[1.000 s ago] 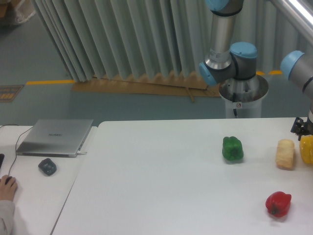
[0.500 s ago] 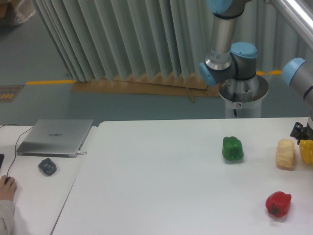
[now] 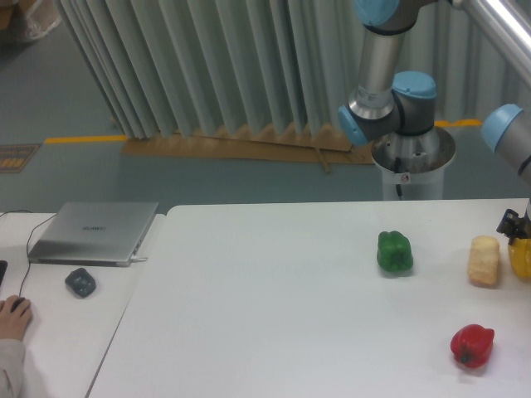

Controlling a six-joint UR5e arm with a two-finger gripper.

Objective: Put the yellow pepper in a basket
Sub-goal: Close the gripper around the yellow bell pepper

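Note:
The glossy yellow pepper (image 3: 523, 259) lies at the far right edge of the white table (image 3: 274, 315), partly cut off by the frame. Just above it, a dark part of my gripper (image 3: 512, 224) sits at the pepper's top; its fingers run out of the frame, so their state is hidden. No basket is in view.
A pale beige oblong block (image 3: 484, 260) stands just left of the yellow pepper. A green pepper (image 3: 395, 252) lies further left and a red pepper (image 3: 471, 345) nearer the front. A laptop (image 3: 93, 232), a mouse (image 3: 80, 282) and a person's hand (image 3: 13, 313) occupy the left desk.
The gripper and arm have drifted slightly right and down toward the frame edge, over the yellow pepper. The peppers and the block have not moved.

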